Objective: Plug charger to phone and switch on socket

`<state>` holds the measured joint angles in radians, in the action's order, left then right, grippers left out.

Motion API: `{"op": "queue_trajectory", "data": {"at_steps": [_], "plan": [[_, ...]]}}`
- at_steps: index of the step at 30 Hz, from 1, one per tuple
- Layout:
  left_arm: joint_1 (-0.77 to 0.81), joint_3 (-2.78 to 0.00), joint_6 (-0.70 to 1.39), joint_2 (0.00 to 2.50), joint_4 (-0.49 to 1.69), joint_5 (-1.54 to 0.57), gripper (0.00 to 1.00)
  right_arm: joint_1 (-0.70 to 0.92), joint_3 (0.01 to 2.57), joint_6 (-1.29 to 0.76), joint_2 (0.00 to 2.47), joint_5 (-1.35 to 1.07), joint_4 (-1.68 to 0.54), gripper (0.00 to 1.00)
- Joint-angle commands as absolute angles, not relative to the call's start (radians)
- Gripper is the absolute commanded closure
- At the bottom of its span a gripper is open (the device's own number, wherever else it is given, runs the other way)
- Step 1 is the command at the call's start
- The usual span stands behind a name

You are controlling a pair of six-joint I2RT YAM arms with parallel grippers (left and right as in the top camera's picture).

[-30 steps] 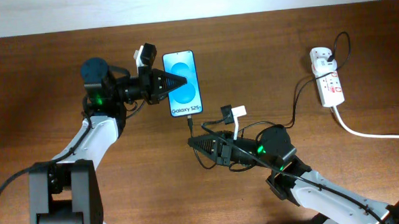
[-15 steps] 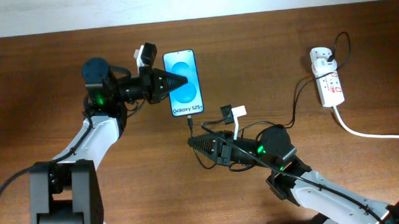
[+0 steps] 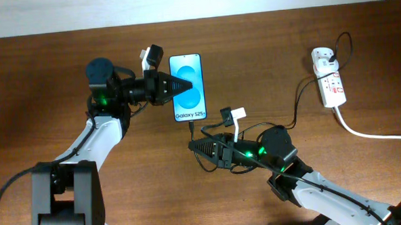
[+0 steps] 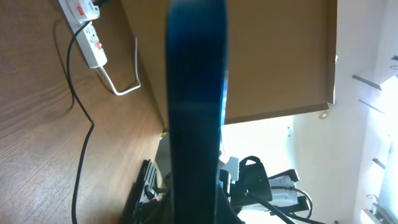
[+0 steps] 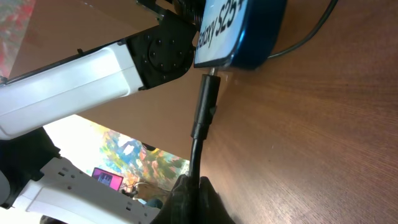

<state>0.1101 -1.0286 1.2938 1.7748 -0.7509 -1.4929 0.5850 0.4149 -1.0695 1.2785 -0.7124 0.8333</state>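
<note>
holding charger (image 5: 204, 106) pinched tight in right gripper (image 5: 191, 190), plug axis 6-to-12, phone (image 5: 242, 31) port just beyond at 12 o'clock; left gripper (image 3: 175, 86) clamping phone.

White arms (image 3: 100, 137), black pincers (image 3: 184, 85), green lights (image 3: 97, 100)

A brown wooden table (image 3: 62, 57) fills the overhead view, its grain running from 9 to 3 o'clock. A pale off-white strip (image 3: 182, 5), either wall or floor, lines its 12 o'clock edge. In the left wrist view, washed-out white daylight (image 4: 367, 143) floods the room at 3 o'clock. In the right wrist view, a blurred multicoloured patch (image 5: 134, 158) sits at 7 o'clock.
</note>
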Motion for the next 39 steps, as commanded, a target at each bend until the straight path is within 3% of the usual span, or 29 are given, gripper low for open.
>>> {"op": "queue_trajectory", "data": {"at_steps": [1, 3, 8, 15, 20, 23, 26, 29, 30, 32, 33, 36, 39], "plan": [[0.116, -1.044, 1.262, 1.763, -0.759, -1.574, 1.00, 0.580, 0.427, -1.051, 1.278, -0.635, 0.842, 0.95], [0.115, -1.044, 1.262, 1.763, -0.759, -1.574, 1.00, 0.580, 0.427, -1.047, 1.278, -0.651, 0.841, 0.88], [0.095, -1.044, 1.262, 1.763, -0.759, -1.546, 1.00, 0.580, 0.427, -1.037, 1.278, -0.719, 0.841, 0.79], [0.062, -1.044, 1.240, 1.763, -0.759, -1.545, 1.00, 0.499, 0.427, -0.939, 1.278, -0.733, 0.825, 0.48], [0.062, -1.044, 1.240, 1.763, -0.759, -1.545, 1.00, 0.323, 0.462, -0.738, 1.278, -0.728, 0.675, 0.46], [0.062, -1.044, 1.240, 1.763, -0.759, -1.545, 1.00, 0.295, 0.552, -0.684, 1.260, -0.737, 0.563, 0.46], [0.062, -1.044, 1.240, 1.763, -0.759, -1.545, 1.00, 0.300, 0.717, -0.487, 1.191, -0.636, 0.094, 0.46], [0.062, -1.044, 1.224, 1.763, -0.759, -1.545, 1.00, 0.396, 0.912, -0.371, 1.090, -0.407, -0.348, 0.36], [0.062, -1.044, 1.225, 1.763, -0.759, -1.545, 1.00, 0.450, 0.947, -0.371, 1.065, -0.357, -0.403, 0.35], [0.062, -1.044, 1.225, 1.763, -0.759, -1.545, 1.00, 0.576, 0.960, -0.382, 1.034, -0.295, -0.422, 0.21], [0.062, -1.044, 1.225, 1.763, -0.759, -1.545, 1.00, 0.674, 0.959, -0.401, 1.041, -0.172, -0.439, 0.20], [0.062, -1.044, 1.225, 1.763, -0.759, -1.546, 1.00, 0.834, 0.959, -0.445, 1.105, 0.108, -0.440, 0.30], [0.062, -1.044, 1.225, 1.763, -0.759, -1.546, 1.00, 0.912, 0.959, -0.468, 1.200, 0.144, -0.385, 0.32]]}}
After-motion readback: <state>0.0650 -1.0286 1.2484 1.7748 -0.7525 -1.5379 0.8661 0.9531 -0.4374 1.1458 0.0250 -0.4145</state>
